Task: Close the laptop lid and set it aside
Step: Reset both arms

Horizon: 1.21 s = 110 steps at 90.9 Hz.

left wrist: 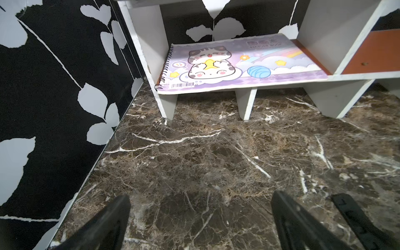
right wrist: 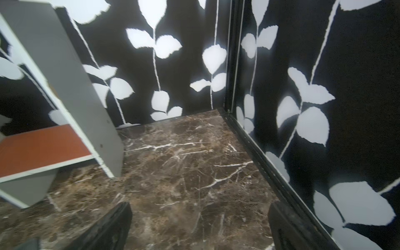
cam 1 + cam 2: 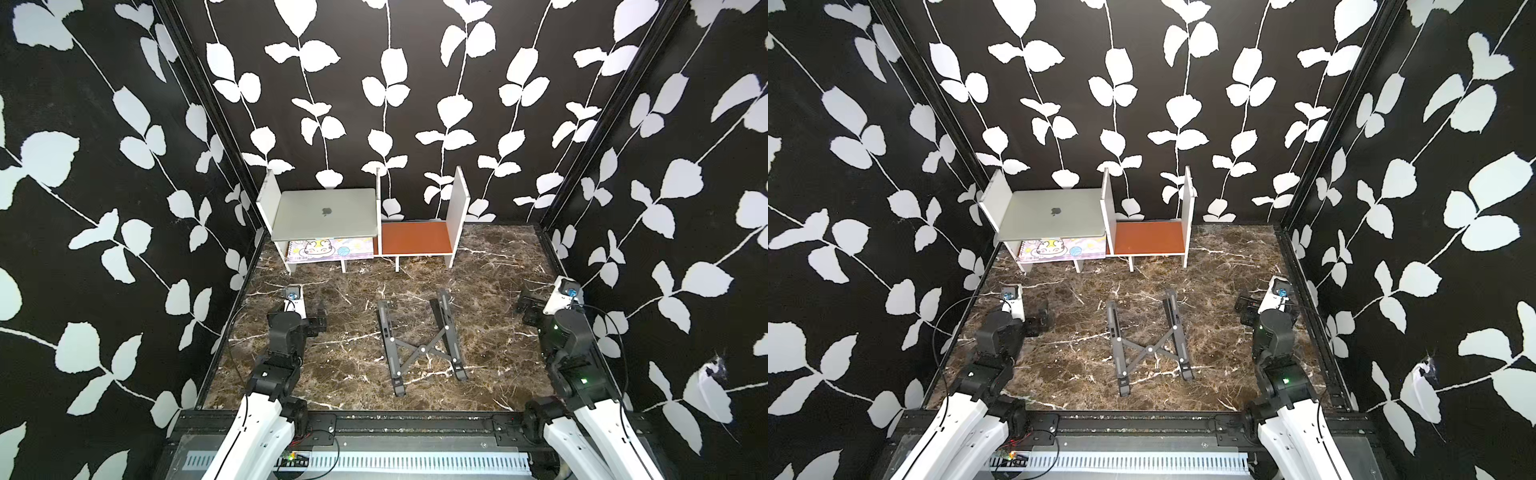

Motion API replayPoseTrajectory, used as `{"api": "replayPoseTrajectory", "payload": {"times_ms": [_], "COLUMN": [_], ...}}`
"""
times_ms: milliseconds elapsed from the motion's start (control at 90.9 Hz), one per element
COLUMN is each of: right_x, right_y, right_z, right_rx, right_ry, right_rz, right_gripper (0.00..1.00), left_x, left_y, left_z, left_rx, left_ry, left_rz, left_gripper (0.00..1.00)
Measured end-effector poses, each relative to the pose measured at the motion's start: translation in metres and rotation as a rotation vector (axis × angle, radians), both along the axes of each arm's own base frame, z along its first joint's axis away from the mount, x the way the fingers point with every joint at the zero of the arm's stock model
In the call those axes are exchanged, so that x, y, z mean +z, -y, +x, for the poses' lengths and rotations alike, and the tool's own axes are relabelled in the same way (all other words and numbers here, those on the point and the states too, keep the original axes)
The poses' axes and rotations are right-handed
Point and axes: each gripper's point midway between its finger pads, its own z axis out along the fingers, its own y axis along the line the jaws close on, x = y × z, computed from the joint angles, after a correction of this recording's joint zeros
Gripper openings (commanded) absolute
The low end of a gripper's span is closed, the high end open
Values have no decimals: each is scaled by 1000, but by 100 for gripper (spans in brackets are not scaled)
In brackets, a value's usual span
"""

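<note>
Jaws of the left gripper (image 1: pixel 200 194) and right gripper (image 2: pixel 200 204) are gaping empty over the marble (image 3: pixel 353 299), while the laptop (image 3: pixel 307 220) is lying shut in the left bay of the shelf (image 3: pixel 459 199), above the notebook (image 3: pixel 316 249).

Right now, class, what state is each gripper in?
The left gripper is open, holding nothing.
The right gripper is open, holding nothing.

Apple logo (image 3: pixel 326 211) on the laptop lid (image 3: pixel 357 218); barcode (image 1: pixel 183 85) on notebook (image 1: pixel 238 62).
</note>
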Motion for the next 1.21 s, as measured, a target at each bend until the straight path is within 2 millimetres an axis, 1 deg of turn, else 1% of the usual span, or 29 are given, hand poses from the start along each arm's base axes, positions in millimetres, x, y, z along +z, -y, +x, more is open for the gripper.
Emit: {"api": "replayPoseTrajectory", "payload": {"times_ms": [33, 187, 297, 396, 440, 561, 627, 704, 781, 847, 957, 1056, 1122, 1210], "right_x": [-9, -63, -100, -123, -128, -131, -137, -142, -144, -138, -115, -106, -108, -114], "right_y": [3, 19, 28, 34, 34, 34, 33, 29, 26, 24, 21, 20, 18, 11], "right_z": [2, 8, 9, 10, 13, 31, 42, 56, 73, 91, 115, 123, 123, 121], "right_rx": [-20, -99, -127, -133, -123, -88, -61, -20, 11, 27, 43, 53, 73, 122], "right_ry": [-17, -123, -199, -239, -250, -230, -230, -228, -232, -227, -178, -156, -162, -167], "right_rz": [-17, -87, -120, -129, -129, -129, -129, -128, -127, -127, -128, -126, -123, -97], "right_gripper": [100, 100, 100, 100, 100, 100, 100, 99, 100, 100, 100, 100, 100, 100], "left_x": [-3, -18, -20, -17, -16, -16, -15, -13, -12, -10, -7, -10, -17, -27], "left_y": [0, 4, 5, 5, 5, 3, 2, 2, 2, 2, 4, 5, 6, 7], "left_z": [1, 8, 11, 12, 12, 13, 14, 17, 20, 22, 26, 33, 37, 45], "left_rx": [-1, -14, -18, -20, -22, -18, -13, -9, -9, -8, -9, -8, -7, -7], "left_ry": [-9, -55, -61, -48, -45, -43, -37, -29, -22, -12, 11, 19, 9, -11], "left_rz": [5, 23, 30, 36, 40, 57, 62, 65, 69, 71, 71, 70, 72, 77], "left_gripper": [99, 99, 99, 99, 99, 99, 99, 99, 99, 99, 99, 99, 99, 99]}}
